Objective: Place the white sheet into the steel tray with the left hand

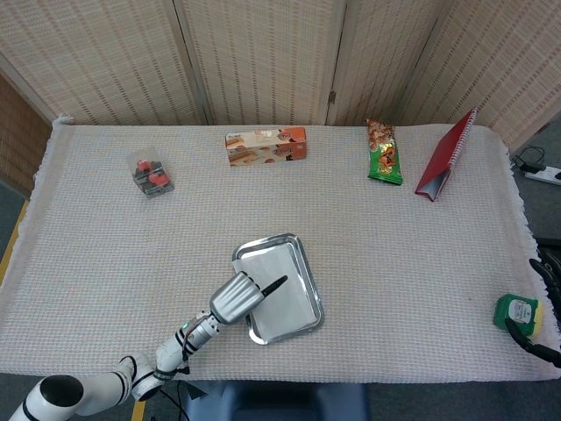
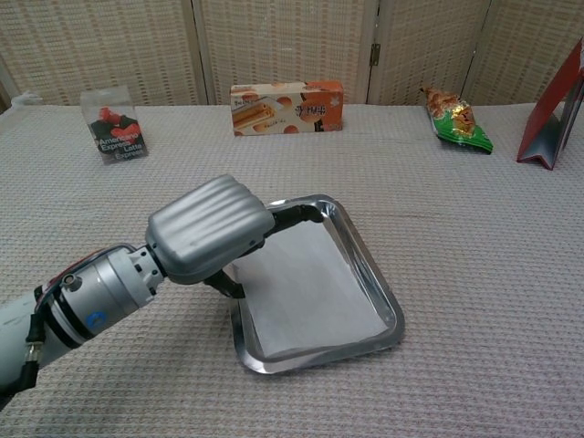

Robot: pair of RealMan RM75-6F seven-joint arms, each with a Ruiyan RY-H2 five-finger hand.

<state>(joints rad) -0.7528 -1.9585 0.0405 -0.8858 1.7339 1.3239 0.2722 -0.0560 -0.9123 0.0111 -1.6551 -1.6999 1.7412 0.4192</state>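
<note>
Chest view, "Latte Express" box (image 2: 115,125); white sheet (image 2: 310,282) in steel tray (image 2: 379,285)

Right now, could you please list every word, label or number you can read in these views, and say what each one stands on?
"Amerlcano Latte Express": roughly so, small and partly blurred, on the clear packet at far left.
Biscuit box: printed lettering, too blurred to read.
Green snack bag: print too small to read.
Green tape measure: pale label, unreadable.
Red notebook, steel tray, white sheet, left hand: no text visible.
</note>
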